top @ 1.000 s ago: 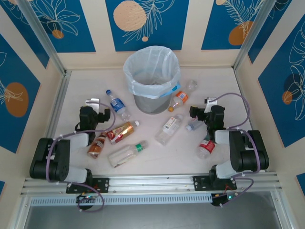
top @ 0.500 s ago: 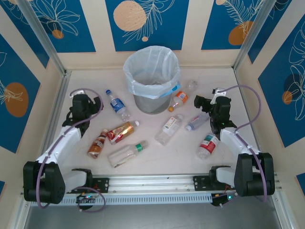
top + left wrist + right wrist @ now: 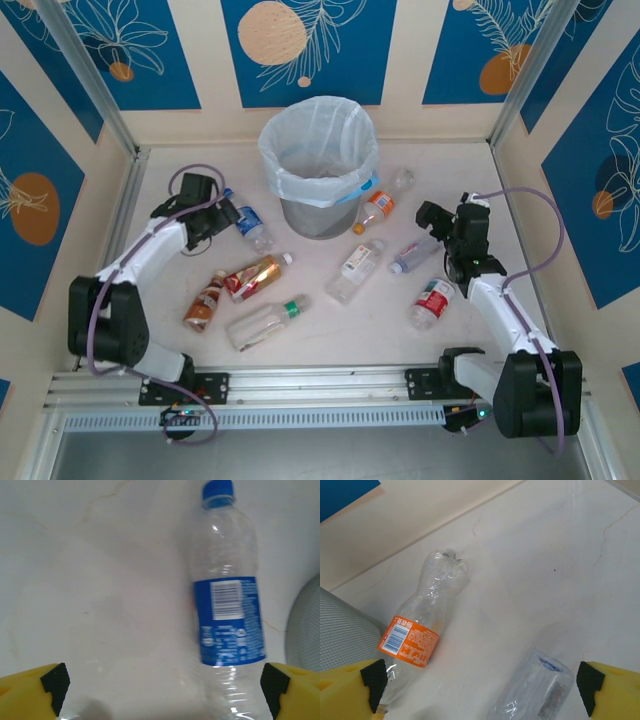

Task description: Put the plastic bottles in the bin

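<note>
The bin (image 3: 318, 165), grey with a white bag liner, stands at the back middle of the table. Several plastic bottles lie around it. My left gripper (image 3: 228, 213) is open just left of a blue-label bottle (image 3: 248, 221). In the left wrist view that bottle (image 3: 227, 605) lies flat between the yellow fingertips (image 3: 35, 692), close to the right one, cap pointing away. My right gripper (image 3: 432, 225) is open over a small clear bottle (image 3: 412, 255). The right wrist view has this bottle (image 3: 535, 690) between the fingers and an orange-label bottle (image 3: 420, 625) to the left.
More bottles lie in front of the bin: a white-label one (image 3: 355, 268), a red-label one (image 3: 432, 303), a red-gold one (image 3: 255, 276), a brown one (image 3: 205, 302) and a green-capped one (image 3: 265, 322). The bin's mesh wall (image 3: 340, 630) (image 3: 305, 625) is near both grippers. Patterned walls enclose the table.
Both arms have unfolded and reached away from their bases. The left gripper swung right to the blue-label bottle. The right gripper moved up and slightly right, still over the small clear bottle. No bottle moved.
</note>
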Controlling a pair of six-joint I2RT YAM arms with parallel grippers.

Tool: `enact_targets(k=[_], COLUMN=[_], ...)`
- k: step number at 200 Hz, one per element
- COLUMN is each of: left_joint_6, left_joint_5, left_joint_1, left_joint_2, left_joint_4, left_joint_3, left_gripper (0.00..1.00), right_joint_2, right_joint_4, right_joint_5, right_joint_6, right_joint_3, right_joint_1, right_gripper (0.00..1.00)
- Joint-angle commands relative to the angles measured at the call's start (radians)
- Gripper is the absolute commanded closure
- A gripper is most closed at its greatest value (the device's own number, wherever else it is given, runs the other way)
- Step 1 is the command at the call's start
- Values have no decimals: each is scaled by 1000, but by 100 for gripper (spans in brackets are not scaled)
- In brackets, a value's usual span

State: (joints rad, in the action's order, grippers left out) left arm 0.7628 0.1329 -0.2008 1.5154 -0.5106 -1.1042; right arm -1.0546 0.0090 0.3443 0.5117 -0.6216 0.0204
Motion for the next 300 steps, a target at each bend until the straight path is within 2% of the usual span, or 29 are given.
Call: enact_targets(k=[1, 32, 86, 130, 166, 192, 246, 300], left_joint_6=[72, 132, 191, 106, 43, 20, -52, -88], left_joint_5=[-56, -44, -84, -115, -114, -85, -42, -6], left_joint_1=[-46, -72, -74, -74, -74, -74, -73, -72], left_joint_2=[87, 220, 326, 415, 505, 512, 488, 409], left_joint_4=[-20, -58, -6, 26, -10, -15, -27, -11], left_joint_3=[-86, -188, -212, -250, -315, -306, -275, -233], left_gripper=[1, 1, 2, 6, 14, 22, 44, 49], right_joint_2=[38, 57, 88, 110, 123, 124, 109, 63], right_joint_4=[-81, -154, -217, -242, -257, -266, -249, -254], right_joint_5=[6, 28, 52, 56, 54, 58, 59, 33], right_joint_6=[36, 40, 65, 73, 73, 71, 77, 99], right_joint_3=[-47, -60, -60, -56, -55, -51, -55, -79], right_joint_1=[1, -2, -4, -3, -2, -2, -2, -1], right_gripper=[1, 0, 0, 0, 1, 0, 0, 1])
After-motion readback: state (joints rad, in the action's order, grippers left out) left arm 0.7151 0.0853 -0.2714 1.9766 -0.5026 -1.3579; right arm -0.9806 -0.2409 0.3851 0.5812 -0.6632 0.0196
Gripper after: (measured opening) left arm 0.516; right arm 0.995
